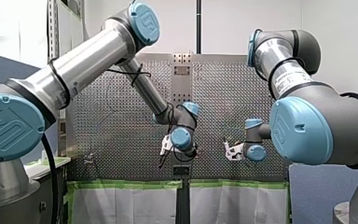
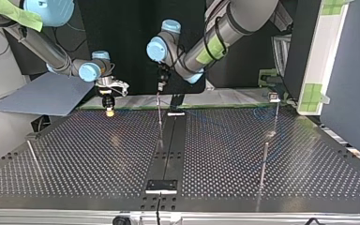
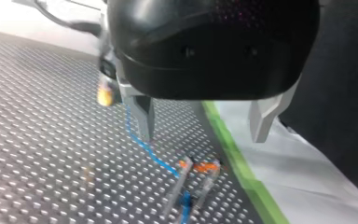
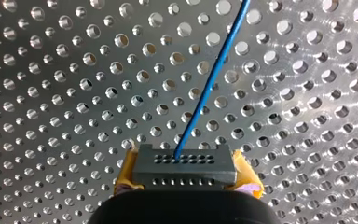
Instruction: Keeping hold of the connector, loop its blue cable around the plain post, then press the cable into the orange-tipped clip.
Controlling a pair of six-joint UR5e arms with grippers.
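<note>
right gripper [image 4: 186, 181]: clamped on the connector [image 4: 184, 161], with the yellow pads [image 4: 127, 173] squeezing its 2 short ends. In the top view it hangs low over the far part of the table [image 2: 75, 154].
left gripper [image 3: 203, 136]: metal fingers [image 3: 144, 119] spread wide, holding nothing. It hovers above the orange-tipped clip [image 3: 198, 170], and the blue cable [image 3: 144, 147] passes just beside 1 finger.
connector: small dark block with rows of pin holes. The blue cable leaves from the hole face.
blue cable route: thin line from the right gripper across the table to the orange-tipped clip. A blue stretch shows between the clip's 2 prongs; seated or not, cannot tell.
plain post: no loop around it is visible in these views, so cannot tell.
handling: the cable looks light and flexible and bends easily. It will likely go slack or spring out if tension drops, and its thin jacket may slip between metal fingers. The connector looks rigid and light, and its pin face is probably delicate.
where to hold: grip the connector by its side walls, as now. Pinch the cable close beside the clip for the press.
risk: a hard tug could strain the cable where it enters the connector.
</note>
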